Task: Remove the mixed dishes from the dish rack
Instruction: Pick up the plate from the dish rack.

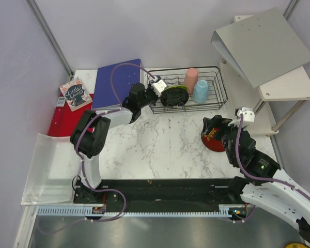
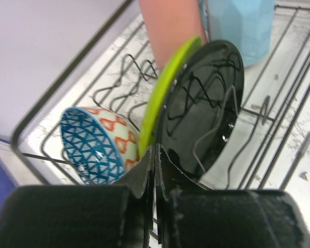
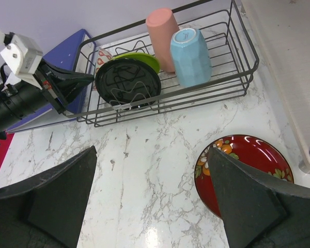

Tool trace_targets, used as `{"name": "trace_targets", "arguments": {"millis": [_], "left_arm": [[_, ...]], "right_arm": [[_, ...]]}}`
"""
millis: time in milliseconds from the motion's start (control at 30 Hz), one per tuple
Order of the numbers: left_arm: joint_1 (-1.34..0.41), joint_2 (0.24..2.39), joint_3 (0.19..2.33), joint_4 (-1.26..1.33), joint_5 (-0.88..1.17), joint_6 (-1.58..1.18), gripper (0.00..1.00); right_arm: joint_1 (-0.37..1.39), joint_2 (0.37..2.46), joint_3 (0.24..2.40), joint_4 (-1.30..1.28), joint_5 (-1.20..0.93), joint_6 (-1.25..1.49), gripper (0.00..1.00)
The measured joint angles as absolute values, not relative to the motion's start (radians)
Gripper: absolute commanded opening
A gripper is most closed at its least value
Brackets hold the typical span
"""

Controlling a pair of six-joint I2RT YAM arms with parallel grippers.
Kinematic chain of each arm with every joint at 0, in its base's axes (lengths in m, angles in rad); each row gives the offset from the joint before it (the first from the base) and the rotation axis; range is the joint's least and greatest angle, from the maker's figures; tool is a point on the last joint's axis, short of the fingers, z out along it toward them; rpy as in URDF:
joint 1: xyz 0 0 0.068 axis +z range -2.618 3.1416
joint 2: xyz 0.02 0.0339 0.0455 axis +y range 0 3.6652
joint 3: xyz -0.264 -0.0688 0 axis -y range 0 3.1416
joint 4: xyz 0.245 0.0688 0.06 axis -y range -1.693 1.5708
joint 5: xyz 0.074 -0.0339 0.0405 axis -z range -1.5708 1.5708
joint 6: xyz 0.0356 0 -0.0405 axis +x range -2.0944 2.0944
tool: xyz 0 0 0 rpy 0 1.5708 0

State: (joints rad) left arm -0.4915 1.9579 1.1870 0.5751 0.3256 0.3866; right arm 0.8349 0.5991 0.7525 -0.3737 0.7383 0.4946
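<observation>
I count one piece unloaded so far. The red-and-black floral lacquer bowl (image 3: 250, 157) sits on the tabletop (image 1: 160, 144), well in front of the dish rack (image 1: 212, 103). My right gripper (image 3: 151, 152) hangs over it with its fingers spread wide and holding nothing.

Everything else is left to do. The tall pink cup (image 3: 163, 36) and the light blue cup (image 3: 190, 54) stand mouth down, side by side, toward the rack's right end. The lime-green bowl (image 2: 165, 88) stands on edge among the dividers, with a black dish (image 2: 201, 113) leaning against it. The small blue patterned bowl (image 2: 93, 144) lies tipped on its side at the left end.

My left gripper (image 2: 155, 155) is at that left end with its fingers pressed together, tips right at the green rim. I see nothing clamped between them. I judge the green bowl is next.
</observation>
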Motion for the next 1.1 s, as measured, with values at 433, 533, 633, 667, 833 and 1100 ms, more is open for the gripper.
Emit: {"name": "trace_targets", "arguments": {"millis": [433,533,633,667,833,1100], "left_arm": [[-0.491,1.915,1.182,0.623,0.271,0.401,0.47],[-0.495,1.916,1.182,0.623,0.271,0.402,0.5],[-0.503,1.917,1.182,0.623,0.273,0.402,0.51],[-0.506,1.918,1.182,0.623,0.273,0.402,0.51],[-0.52,1.932,1.183,0.623,0.284,0.402,0.51],[-0.526,2.014,1.229,0.614,0.288,0.412,0.45]], "right_arm": [[0.835,0.576,0.733,-0.374,0.736,0.501,0.96],[0.835,0.576,0.733,-0.374,0.736,0.501,0.96],[0.835,0.577,0.733,-0.374,0.736,0.501,0.96],[0.835,0.578,0.733,-0.374,0.736,0.501,0.96],[0.835,0.598,0.733,-0.374,0.737,0.501,0.96],[0.835,0.617,0.731,-0.373,0.736,0.501,0.96]]}}
